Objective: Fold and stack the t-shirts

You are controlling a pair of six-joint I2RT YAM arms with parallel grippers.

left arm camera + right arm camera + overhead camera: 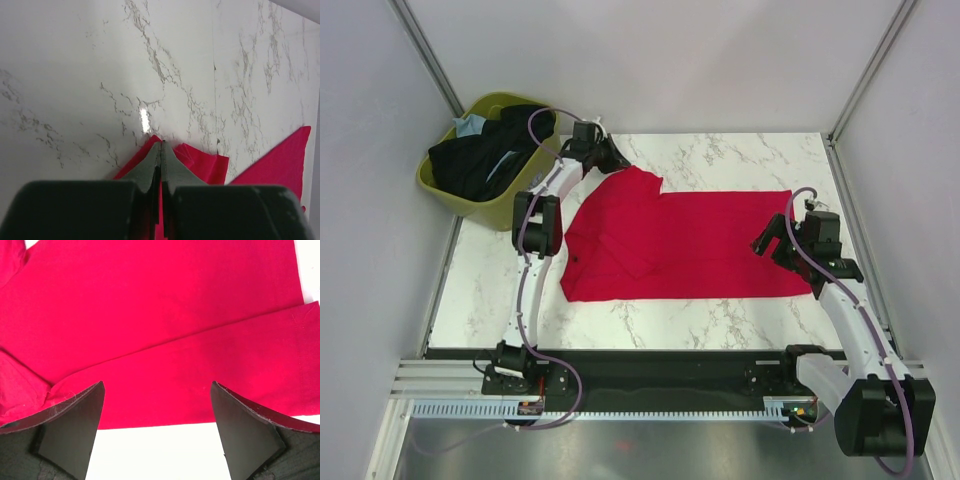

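**Grip both ends first**

Our left fingers (161,152) are closed on the far-left corner of the red t-shirt (690,245), spread across the desk (740,160). Our right fingers (770,242) hang open over its right hem; we should lower them squarely and grip before lifting.

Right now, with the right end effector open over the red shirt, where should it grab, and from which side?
Likely the edge just below it, approached from the bare table side. The red shirt lies flat, so only its edge offers a lip, and the open right end effector straddles it. The left end effector pinches a far corner.
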